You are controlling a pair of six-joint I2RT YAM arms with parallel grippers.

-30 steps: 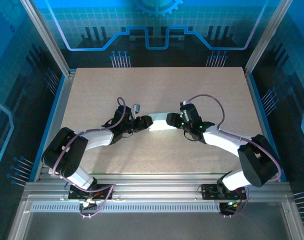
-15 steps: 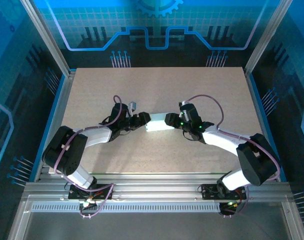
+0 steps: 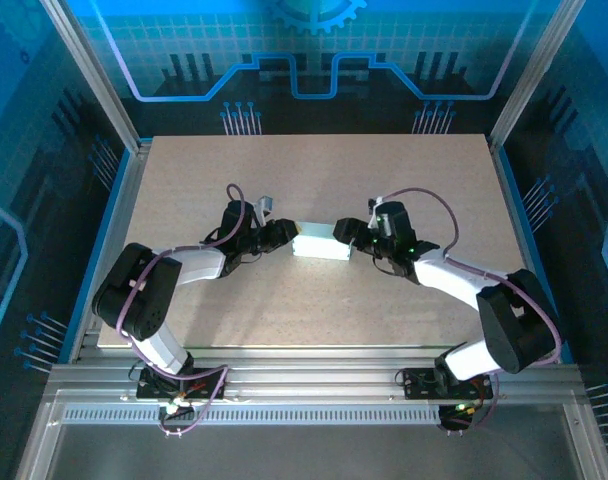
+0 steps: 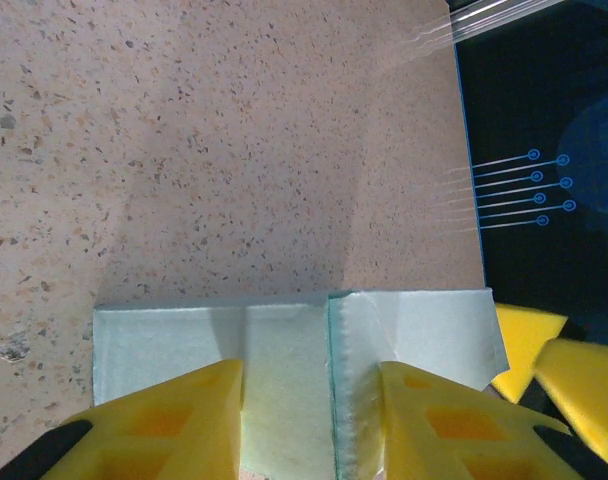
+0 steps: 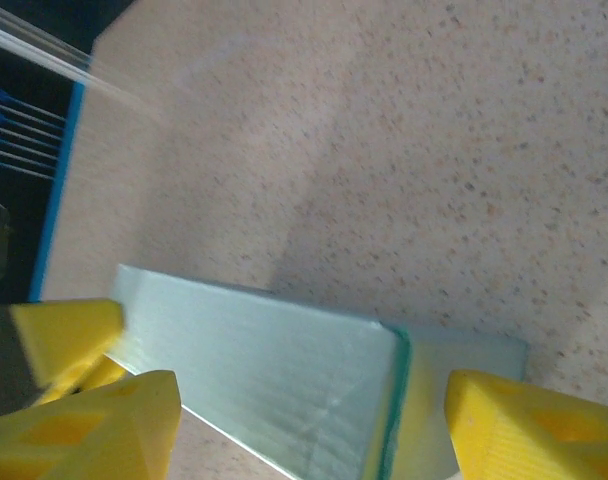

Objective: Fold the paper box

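The paper box (image 3: 322, 244) is pale mint card, lying mid-table as a small shallow shape between both arms. My left gripper (image 3: 285, 236) is at its left end. In the left wrist view an upright card wall (image 4: 333, 380) stands between the yellow fingers (image 4: 174, 425), with a gap only on its left side, so the left gripper (image 4: 309, 372) is open. My right gripper (image 3: 346, 232) is at the box's right end. Its right wrist view shows the box's panel (image 5: 274, 380) and a green-edged fold between widely spread fingers (image 5: 529, 425); the right gripper (image 5: 312, 390) is open.
The speckled tan tabletop (image 3: 314, 170) stretches bare behind the box. Metal frame rails (image 3: 314, 385) run along the near edge. Dark blue side walls (image 4: 544, 120) lie beyond the table's edges. The right gripper's yellow fingertips (image 4: 529, 345) show past the box in the left wrist view.
The box has shifted slightly away from the arms and to the right. Both grippers followed it; the left jaws have narrowed and the right jaws have widened.
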